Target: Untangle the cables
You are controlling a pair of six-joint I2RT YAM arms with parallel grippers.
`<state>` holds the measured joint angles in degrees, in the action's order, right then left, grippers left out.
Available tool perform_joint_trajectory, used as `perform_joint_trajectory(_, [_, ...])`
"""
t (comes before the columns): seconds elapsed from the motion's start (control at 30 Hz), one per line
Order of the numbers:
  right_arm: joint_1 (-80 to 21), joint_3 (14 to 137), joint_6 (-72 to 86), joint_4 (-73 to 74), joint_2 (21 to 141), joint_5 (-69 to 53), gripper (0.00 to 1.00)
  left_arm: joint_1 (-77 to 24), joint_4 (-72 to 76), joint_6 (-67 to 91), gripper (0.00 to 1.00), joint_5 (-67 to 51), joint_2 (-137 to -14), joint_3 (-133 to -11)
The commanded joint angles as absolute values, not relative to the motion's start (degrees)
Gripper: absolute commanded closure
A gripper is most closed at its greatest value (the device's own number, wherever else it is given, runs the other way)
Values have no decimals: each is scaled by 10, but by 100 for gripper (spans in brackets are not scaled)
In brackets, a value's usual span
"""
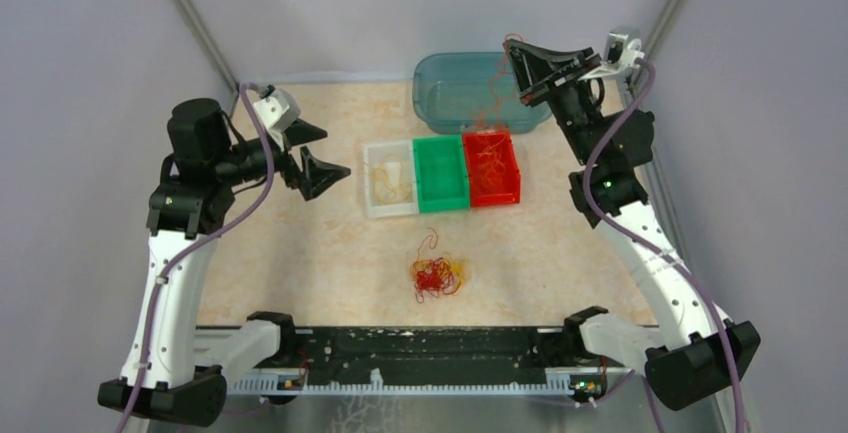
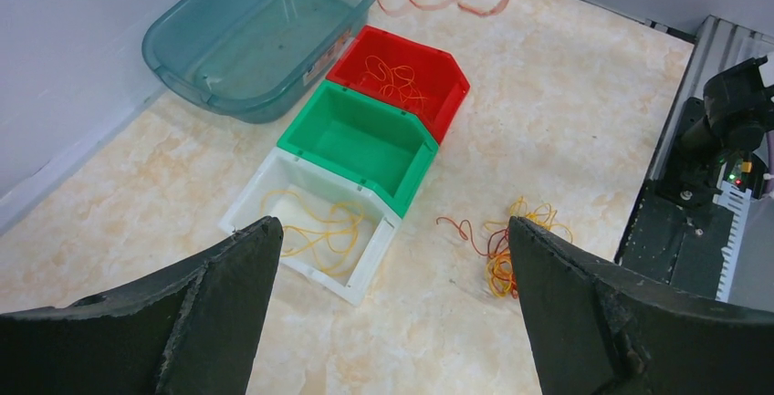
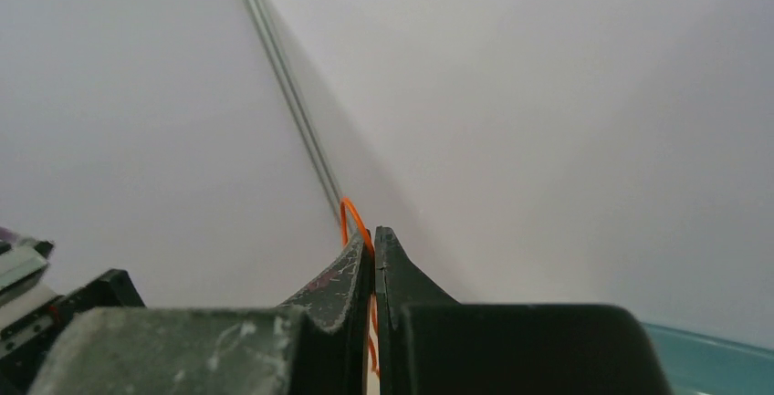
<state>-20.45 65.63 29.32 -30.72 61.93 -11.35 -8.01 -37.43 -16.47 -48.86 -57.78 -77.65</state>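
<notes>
Beige marbled counter [image 1: 320, 263] w/ grey walls [image 1: 80, 53], cables [image 1: 436, 275] clumped mid-counter; left claw [image 1: 335, 151] spread, right claw [image 3: 373, 235] pinching an orange cable [image 3: 347, 213].

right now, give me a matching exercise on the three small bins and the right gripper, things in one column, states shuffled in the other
Things:
1. white bin
2. green bin
3. red bin
4. right gripper

States:
a. shut on an orange wire
b. holds yellow wires
c. holds nothing
d. holds orange wires

Pairs: 1-b, 2-c, 3-d, 4-a
</notes>
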Motion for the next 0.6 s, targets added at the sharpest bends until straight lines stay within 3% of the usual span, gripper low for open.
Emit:
perform_joint_trajectory(0.0, [-199,637,243,-276,611,-99,100,-81,-387,-183,1,-486,-563,-777])
perform_joint_trajectory(0.57, [-198,576,170,-257,598,-38,100,-82,-404,-219,1,-487,-542,-764])
